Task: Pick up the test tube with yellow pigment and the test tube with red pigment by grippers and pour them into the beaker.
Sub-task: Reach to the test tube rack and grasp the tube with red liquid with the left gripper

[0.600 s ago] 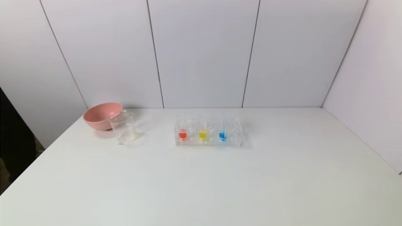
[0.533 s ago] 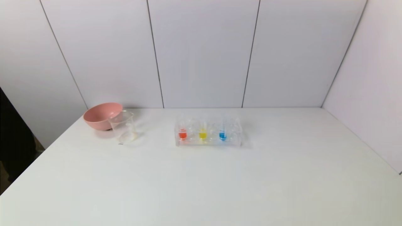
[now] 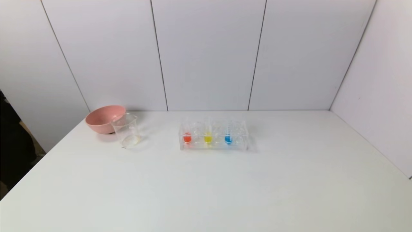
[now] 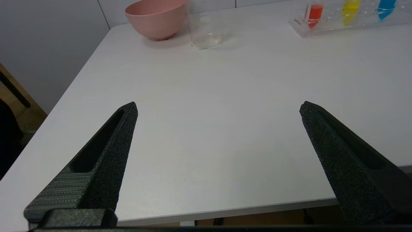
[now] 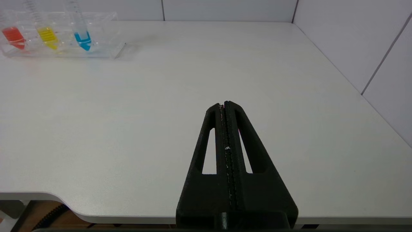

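The red-pigment tube (image 3: 187,137), the yellow-pigment tube (image 3: 208,137) and a blue tube (image 3: 228,138) stand upright in a clear rack (image 3: 238,145) at mid-table. The empty clear beaker (image 3: 126,130) stands left of the rack, in front of the pink bowl (image 3: 102,118). Neither gripper shows in the head view. In the left wrist view my left gripper (image 4: 219,108) is open wide and empty over the table's near edge, far from the beaker (image 4: 206,30) and the red tube (image 4: 314,13). In the right wrist view my right gripper (image 5: 224,103) is shut and empty near the front edge, far from the yellow tube (image 5: 47,37).
The white table (image 3: 225,193) is bounded by white wall panels at the back and right. Its left edge drops off beside a dark figure (image 3: 13,151). The rack also shows in the right wrist view (image 5: 106,48).
The table things have not moved. Only the dark figure at the left edge has shifted slightly.
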You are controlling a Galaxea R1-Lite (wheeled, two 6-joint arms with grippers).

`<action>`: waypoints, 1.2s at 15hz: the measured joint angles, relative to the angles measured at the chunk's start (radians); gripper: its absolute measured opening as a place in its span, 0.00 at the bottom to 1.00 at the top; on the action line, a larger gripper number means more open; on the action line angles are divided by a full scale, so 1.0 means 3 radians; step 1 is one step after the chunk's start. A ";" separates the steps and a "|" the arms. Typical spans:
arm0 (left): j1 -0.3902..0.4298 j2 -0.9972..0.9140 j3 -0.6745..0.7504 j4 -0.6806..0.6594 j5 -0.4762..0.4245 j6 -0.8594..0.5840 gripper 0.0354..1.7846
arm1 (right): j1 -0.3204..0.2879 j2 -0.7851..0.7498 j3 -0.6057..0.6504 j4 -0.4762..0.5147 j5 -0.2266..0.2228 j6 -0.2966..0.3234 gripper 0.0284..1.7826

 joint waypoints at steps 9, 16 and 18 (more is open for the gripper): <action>-0.0001 0.0000 0.0000 0.0001 0.0004 -0.0005 0.99 | 0.0000 0.0000 0.0000 0.0001 -0.0001 0.0000 0.05; -0.0001 0.0000 -0.0012 -0.0021 0.0077 -0.0147 0.99 | 0.0000 0.0000 0.0000 0.0001 -0.0001 0.0000 0.05; -0.0001 0.0000 -0.0143 -0.0015 0.0069 -0.0280 0.99 | 0.0000 0.0000 0.0000 0.0001 -0.0001 0.0000 0.05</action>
